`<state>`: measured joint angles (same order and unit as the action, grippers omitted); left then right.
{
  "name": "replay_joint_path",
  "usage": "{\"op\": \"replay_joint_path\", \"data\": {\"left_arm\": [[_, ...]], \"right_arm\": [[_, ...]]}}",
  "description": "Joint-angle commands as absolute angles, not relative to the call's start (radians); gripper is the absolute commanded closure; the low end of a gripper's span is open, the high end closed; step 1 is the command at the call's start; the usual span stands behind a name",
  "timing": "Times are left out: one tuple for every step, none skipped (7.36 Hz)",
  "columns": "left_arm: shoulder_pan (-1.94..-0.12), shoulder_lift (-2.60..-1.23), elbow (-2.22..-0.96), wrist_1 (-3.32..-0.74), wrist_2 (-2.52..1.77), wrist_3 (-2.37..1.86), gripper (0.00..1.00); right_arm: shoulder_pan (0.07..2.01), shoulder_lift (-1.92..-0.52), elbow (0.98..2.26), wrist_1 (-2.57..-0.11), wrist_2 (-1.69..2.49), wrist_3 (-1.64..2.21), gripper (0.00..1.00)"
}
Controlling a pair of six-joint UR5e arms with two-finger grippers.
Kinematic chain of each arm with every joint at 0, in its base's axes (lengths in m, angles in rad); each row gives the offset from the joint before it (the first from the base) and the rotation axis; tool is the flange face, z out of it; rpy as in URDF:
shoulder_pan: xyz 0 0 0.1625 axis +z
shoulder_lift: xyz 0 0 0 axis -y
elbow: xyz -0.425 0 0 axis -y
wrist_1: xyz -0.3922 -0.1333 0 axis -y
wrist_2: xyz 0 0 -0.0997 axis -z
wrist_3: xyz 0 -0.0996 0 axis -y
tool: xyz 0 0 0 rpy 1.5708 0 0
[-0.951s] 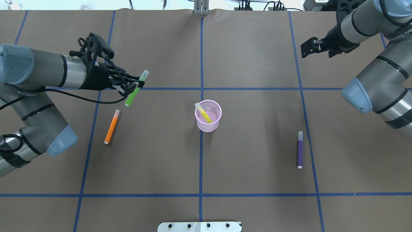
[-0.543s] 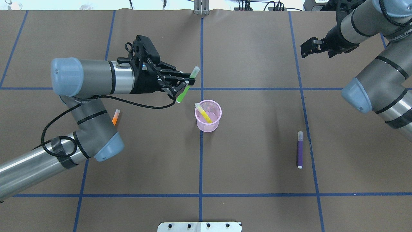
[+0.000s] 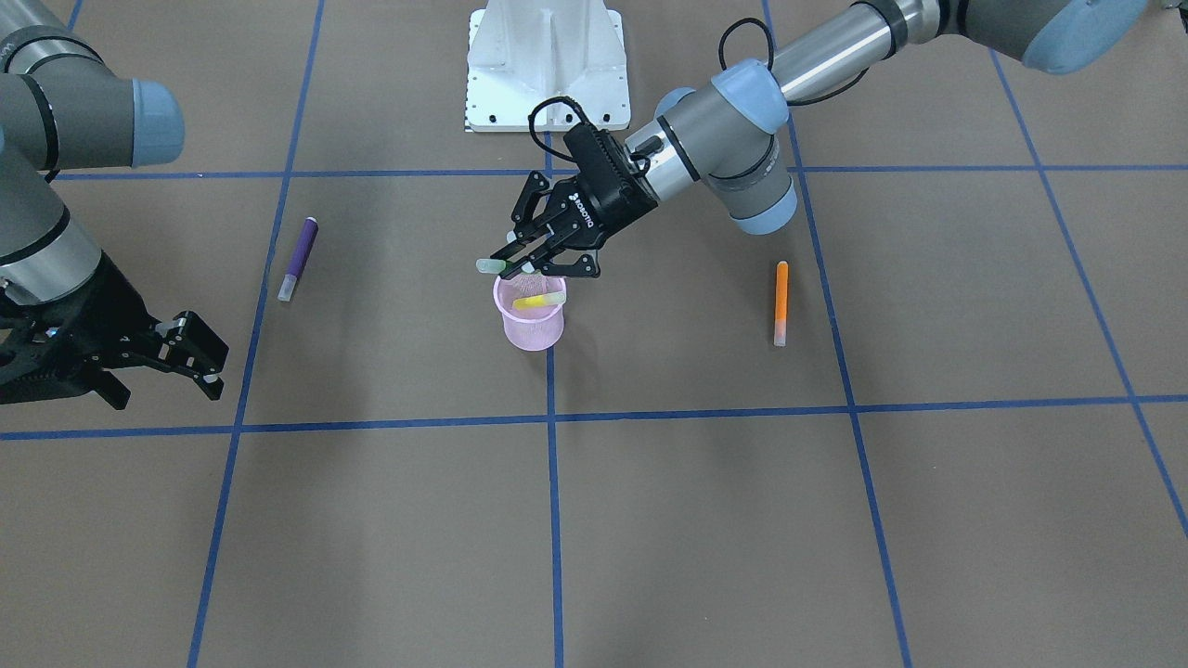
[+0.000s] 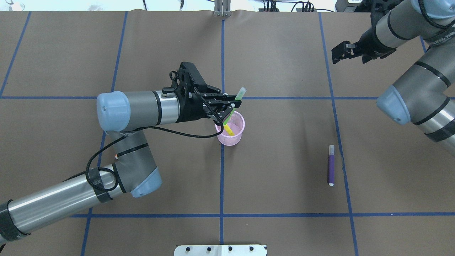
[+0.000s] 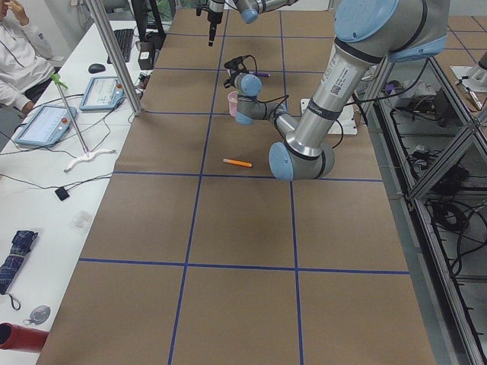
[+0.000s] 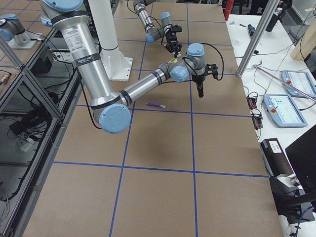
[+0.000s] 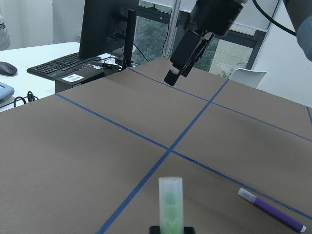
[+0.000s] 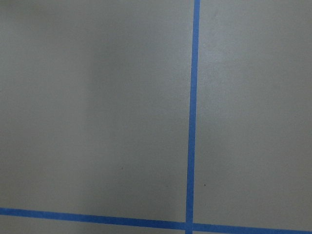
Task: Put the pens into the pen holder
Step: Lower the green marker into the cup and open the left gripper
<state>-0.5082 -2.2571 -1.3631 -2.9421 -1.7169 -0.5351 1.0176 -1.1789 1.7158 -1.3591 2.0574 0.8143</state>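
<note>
My left gripper (image 4: 231, 107) is shut on the green pen (image 4: 240, 94) and holds it tilted right over the pink mesh pen holder (image 4: 231, 137). The pen's pale cap points up and away. Its lower end sits at the holder's mouth. A yellow pen (image 3: 538, 301) leans inside the holder (image 3: 531, 327). Lying flat on the table are the purple pen (image 4: 331, 170) on the right and the orange pen (image 3: 781, 299) on the left, which my left arm largely covers in the overhead view. Far back on the right, my right gripper (image 4: 338, 56) hangs open and empty.
Brown paper with blue tape lines covers the table (image 4: 284, 199). The robot's white base plate (image 3: 546, 65) is at the near edge. Off the table's far edge are a desk with tablets and a seated person (image 5: 19, 53).
My left arm swung right, carrying the green pen from the table's left side to over the pen holder. It now covers the orange pen in the overhead view. The right arm stayed put.
</note>
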Motion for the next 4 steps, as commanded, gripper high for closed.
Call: {"op": "replay_joint_path", "data": {"left_arm": [[-0.5,-2.266,-1.348,-2.948,-1.704,-0.534,1.0],[-0.5,-2.273,-1.348,-2.948,-1.685,-0.535,1.0],[-0.502,-2.279,-1.344,-2.948,-1.683,-0.534,1.0],[-0.503,-2.279,-1.342,-2.948,-1.683,-0.532,0.86]], "right_arm": [[1.017,-1.175,1.715,-1.359,2.057,0.815,0.0],[1.017,-1.175,1.715,-1.359,2.057,0.815,0.0],[1.017,-1.174,1.715,-1.358,2.057,0.813,0.0],[1.017,-1.173,1.715,-1.358,2.057,0.815,0.0]]}}
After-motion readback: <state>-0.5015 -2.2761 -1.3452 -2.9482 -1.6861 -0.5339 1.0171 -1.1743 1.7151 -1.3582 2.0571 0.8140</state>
